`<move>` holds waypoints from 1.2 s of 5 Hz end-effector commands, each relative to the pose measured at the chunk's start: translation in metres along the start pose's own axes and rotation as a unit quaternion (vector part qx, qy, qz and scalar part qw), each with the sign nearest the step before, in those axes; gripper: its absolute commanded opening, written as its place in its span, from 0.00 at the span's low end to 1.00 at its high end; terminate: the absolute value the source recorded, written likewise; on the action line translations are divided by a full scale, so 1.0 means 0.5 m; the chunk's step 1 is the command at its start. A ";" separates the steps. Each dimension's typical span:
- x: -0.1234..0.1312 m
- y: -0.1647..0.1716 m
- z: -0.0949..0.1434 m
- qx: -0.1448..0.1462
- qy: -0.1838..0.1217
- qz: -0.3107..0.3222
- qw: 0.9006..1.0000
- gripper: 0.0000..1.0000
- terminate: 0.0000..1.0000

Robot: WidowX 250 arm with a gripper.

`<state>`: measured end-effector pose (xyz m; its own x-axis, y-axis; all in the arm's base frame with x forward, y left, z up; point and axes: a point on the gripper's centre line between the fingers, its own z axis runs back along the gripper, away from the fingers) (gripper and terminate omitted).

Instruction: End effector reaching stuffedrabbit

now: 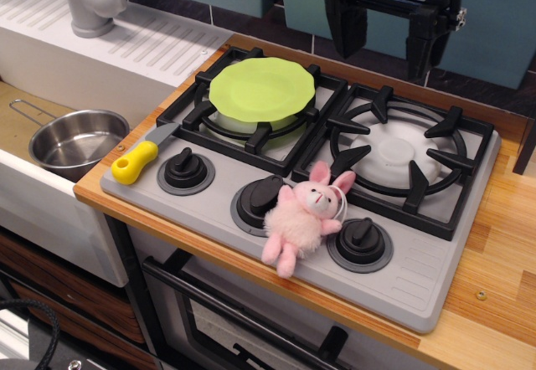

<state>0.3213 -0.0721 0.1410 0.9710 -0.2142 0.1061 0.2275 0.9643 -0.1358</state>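
A pale-pink stuffed rabbit with darker pink ears and a white face lies on the front strip of the toy stove, between the middle knob and the right knob. My black gripper hangs at the top of the view, above the back of the right burner. Its two fingers point down with a wide gap and hold nothing. It is well behind and above the rabbit.
A lime-green plate sits on the left burner. A toy knife with a yellow handle lies at the stove's left edge. A steel pot sits in the sink at left, with a grey faucet behind it. A wooden counter lies to the right.
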 end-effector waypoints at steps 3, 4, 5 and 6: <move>-0.062 -0.002 -0.058 -0.013 -0.036 -0.011 0.999 1.00 0.00; -0.077 -0.011 -0.073 -0.010 -0.046 -0.010 0.999 1.00 0.00; -0.094 -0.011 -0.095 -0.006 -0.062 -0.014 0.998 1.00 0.00; -0.109 -0.004 -0.125 -0.004 -0.075 -0.022 0.997 1.00 0.00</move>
<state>0.2646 -0.0711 0.0594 0.9521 -0.2270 0.2048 0.2586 0.9553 -0.1436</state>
